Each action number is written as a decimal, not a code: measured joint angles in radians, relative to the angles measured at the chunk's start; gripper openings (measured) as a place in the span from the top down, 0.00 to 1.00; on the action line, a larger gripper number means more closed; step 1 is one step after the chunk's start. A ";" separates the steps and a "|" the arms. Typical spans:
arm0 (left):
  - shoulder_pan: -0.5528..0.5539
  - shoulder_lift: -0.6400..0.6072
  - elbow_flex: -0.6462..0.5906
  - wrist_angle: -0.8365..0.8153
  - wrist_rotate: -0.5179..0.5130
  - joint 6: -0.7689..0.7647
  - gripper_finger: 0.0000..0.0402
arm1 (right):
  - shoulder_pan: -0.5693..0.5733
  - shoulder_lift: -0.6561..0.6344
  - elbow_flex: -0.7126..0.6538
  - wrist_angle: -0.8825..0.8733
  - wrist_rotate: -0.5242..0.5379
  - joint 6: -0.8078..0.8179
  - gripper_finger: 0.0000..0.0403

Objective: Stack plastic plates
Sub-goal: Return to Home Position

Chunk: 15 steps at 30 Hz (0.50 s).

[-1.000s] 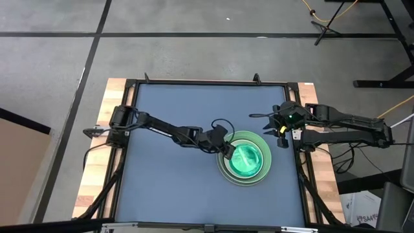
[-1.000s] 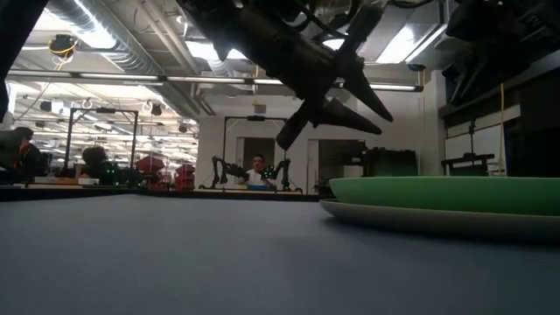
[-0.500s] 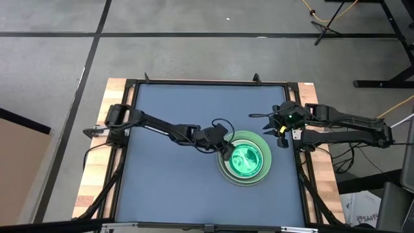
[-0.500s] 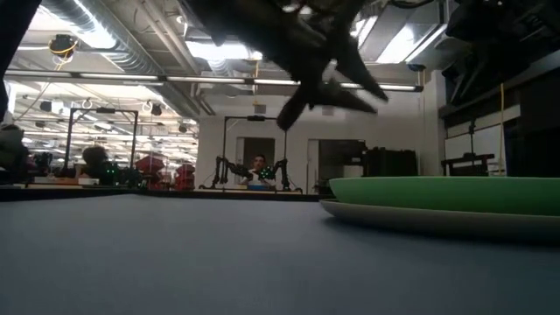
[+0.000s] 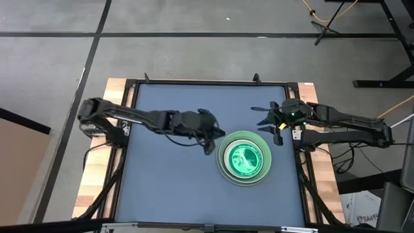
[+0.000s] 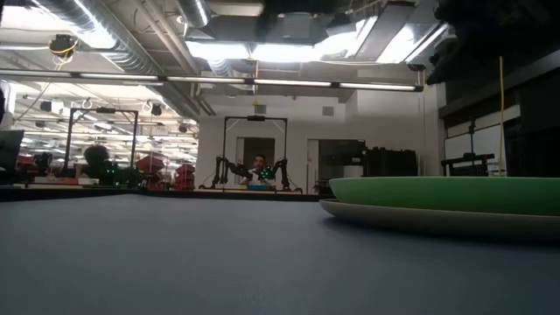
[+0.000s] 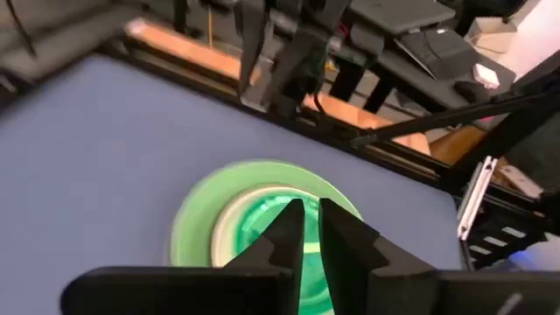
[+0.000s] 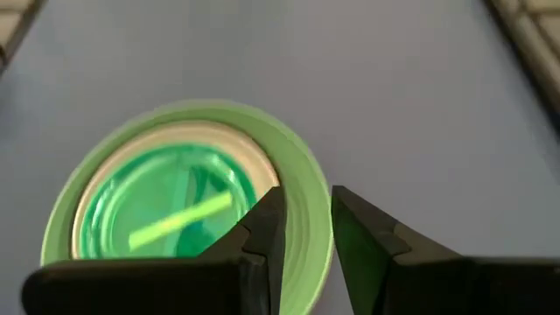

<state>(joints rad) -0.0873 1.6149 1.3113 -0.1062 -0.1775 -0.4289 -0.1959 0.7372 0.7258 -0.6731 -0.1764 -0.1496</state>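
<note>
One stack of round plates (image 5: 244, 158) sits on the blue table, right of centre. A large light green plate (image 8: 302, 188) shows outermost, with a pale white one inside it and a translucent green one (image 8: 166, 219) on top. In the low view a pale plate (image 6: 420, 219) rests on the table under a green one (image 6: 446, 194). Black and blue plates do not show. My left gripper (image 5: 210, 144) (image 7: 311, 214) hovers shut just left of the stack. My right gripper (image 5: 257, 118) (image 8: 306, 201) hovers beyond the stack's far right side, its fingers a little apart.
Bare blue table (image 5: 168, 188) lies left of, in front of and beyond the stack. A black frame (image 5: 207, 83) rims the table, with wooden boards outside it. In the low view, other robot stations and a person (image 6: 257, 166) show far back in the room.
My left gripper has drawn back from over the stack's left rim, toward the table's left and upward, and has left the low view. The stack has stayed where it was.
</note>
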 joint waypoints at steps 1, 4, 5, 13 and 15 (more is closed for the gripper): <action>0.000 -0.027 0.000 -0.023 -0.010 0.023 0.93 | 0.000 0.000 0.000 0.026 0.000 0.003 0.78; 0.000 -0.103 0.000 -0.095 -0.052 0.073 0.96 | 0.000 0.000 0.000 0.102 0.000 0.035 0.78; 0.000 -0.128 0.000 -0.121 -0.067 0.089 0.96 | 0.000 0.000 0.000 0.124 0.000 0.042 0.78; -0.023 -0.334 0.000 -0.280 -0.166 0.203 1.00 | 0.000 0.000 0.000 0.302 -0.026 0.075 0.78; -0.033 -0.383 0.000 -0.301 -0.193 0.234 1.00 | 0.000 0.000 0.000 0.338 -0.026 0.075 0.78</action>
<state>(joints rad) -0.1207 1.2317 1.3109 -0.4073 -0.3710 -0.1953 -0.1963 0.7375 0.7258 -0.3352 -0.2024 -0.0750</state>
